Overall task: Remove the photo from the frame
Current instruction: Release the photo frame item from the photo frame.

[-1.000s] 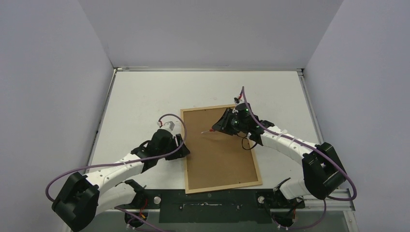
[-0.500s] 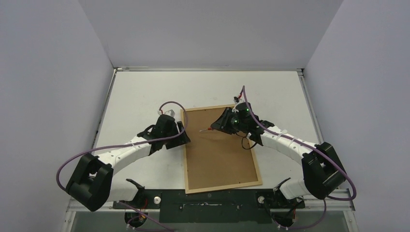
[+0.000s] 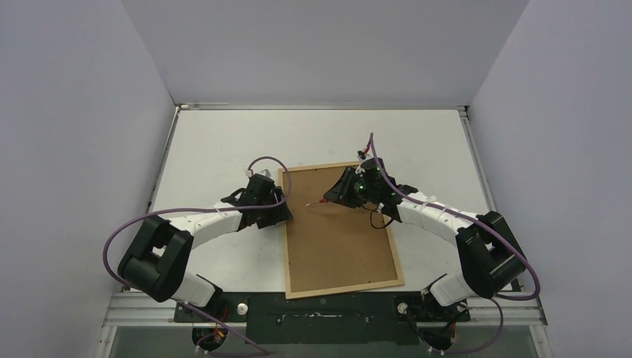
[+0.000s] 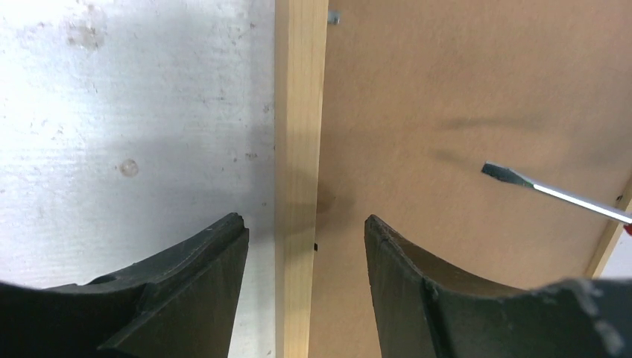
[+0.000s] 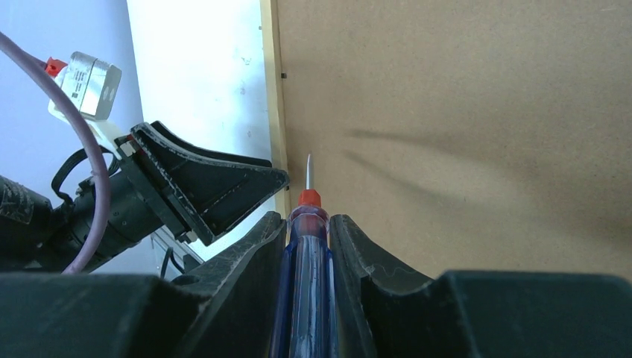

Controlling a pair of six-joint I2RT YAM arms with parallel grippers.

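A white, scuffed tabletop (image 3: 216,142) sits boxed in by plain pale grey walls (image 3: 74,112) at 9, 12 and 3 o'clock. A flat brown fibreboard backing panel (image 3: 339,246) lies on it, stretching from the middle toward 6 o'clock. Over the panel's 12 o'clock half hangs a slim screwdriver with a clear blue handle, red collar and thin metal shaft (image 5: 305,257), its flat tip pointing toward 9 o'clock and its shadow falling apart from the tip. A black mounting plate (image 3: 320,309) runs along the 6 o'clock edge.
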